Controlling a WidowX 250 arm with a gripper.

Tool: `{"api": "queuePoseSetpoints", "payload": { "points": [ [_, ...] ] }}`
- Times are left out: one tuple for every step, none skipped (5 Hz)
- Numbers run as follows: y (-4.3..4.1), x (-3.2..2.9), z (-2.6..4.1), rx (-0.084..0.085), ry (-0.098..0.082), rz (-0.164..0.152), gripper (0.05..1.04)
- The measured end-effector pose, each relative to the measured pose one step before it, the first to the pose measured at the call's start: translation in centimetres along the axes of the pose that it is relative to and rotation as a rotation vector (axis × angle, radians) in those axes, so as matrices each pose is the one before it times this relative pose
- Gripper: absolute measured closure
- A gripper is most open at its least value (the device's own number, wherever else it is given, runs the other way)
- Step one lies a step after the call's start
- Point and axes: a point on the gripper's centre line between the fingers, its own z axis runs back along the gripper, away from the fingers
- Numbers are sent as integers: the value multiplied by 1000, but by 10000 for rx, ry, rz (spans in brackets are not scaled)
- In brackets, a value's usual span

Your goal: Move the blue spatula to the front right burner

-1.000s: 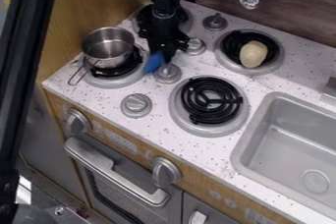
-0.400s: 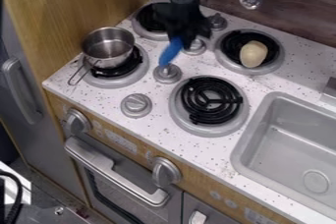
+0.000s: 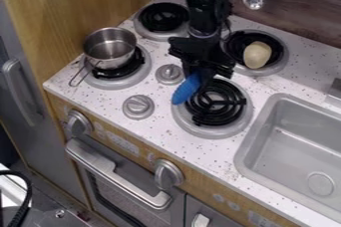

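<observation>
The black gripper (image 3: 200,75) hangs over the back left part of the front right burner (image 3: 214,102). It is shut on the blue spatula (image 3: 186,89), whose blue end points down and to the left. That blue end overlaps the burner's left rim in the view; whether it touches the burner I cannot tell. The spatula's upper part is hidden by the gripper.
A metal pot (image 3: 110,48) stands on the front left burner, its handle toward the counter's front left edge. A pale, potato-like object (image 3: 257,54) lies on the back right burner. Knobs (image 3: 170,73) stand between the burners. The sink (image 3: 293,146) is at right.
The gripper has moved right and toward the front, from near the back knobs to the front right burner, carrying the blue spatula. The dark bar at the left edge has left the view.
</observation>
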Motion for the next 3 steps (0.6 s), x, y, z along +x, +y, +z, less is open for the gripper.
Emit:
{"api": "queuePoseSetpoints", "payload": {
  "points": [
    [-1805, -1059, -2465, -175, 571, -240, 781],
    [-834, 284, -1694, -292, 167, 373, 781],
    [-206, 227, -83, -26, -107, 169, 736]
  ]
}}
